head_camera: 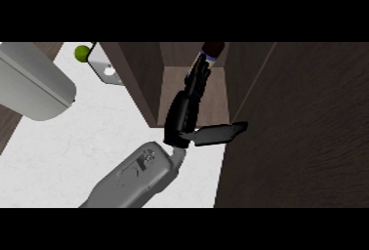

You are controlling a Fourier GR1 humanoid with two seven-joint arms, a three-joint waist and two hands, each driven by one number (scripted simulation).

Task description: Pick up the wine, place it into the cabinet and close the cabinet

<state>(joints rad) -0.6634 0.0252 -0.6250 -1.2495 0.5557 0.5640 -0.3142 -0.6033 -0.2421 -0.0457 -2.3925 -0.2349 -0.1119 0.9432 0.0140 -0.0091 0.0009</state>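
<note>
The wine bottle stands inside the open wooden cabinet at the top middle. Only its brown top and a blue band show. My left hand reaches into the cabinet right in front of the bottle and hides most of its body. The fingers lie stretched along the bottle, and the thumb sticks out to the right, away from it. The hand looks open. My right hand is nowhere in view.
The dark cabinet door stands open and fills the right side. A large light-grey rounded body sits at the upper left. A small green thing and a grey-white piece lie beside the cabinet's left wall on the white counter.
</note>
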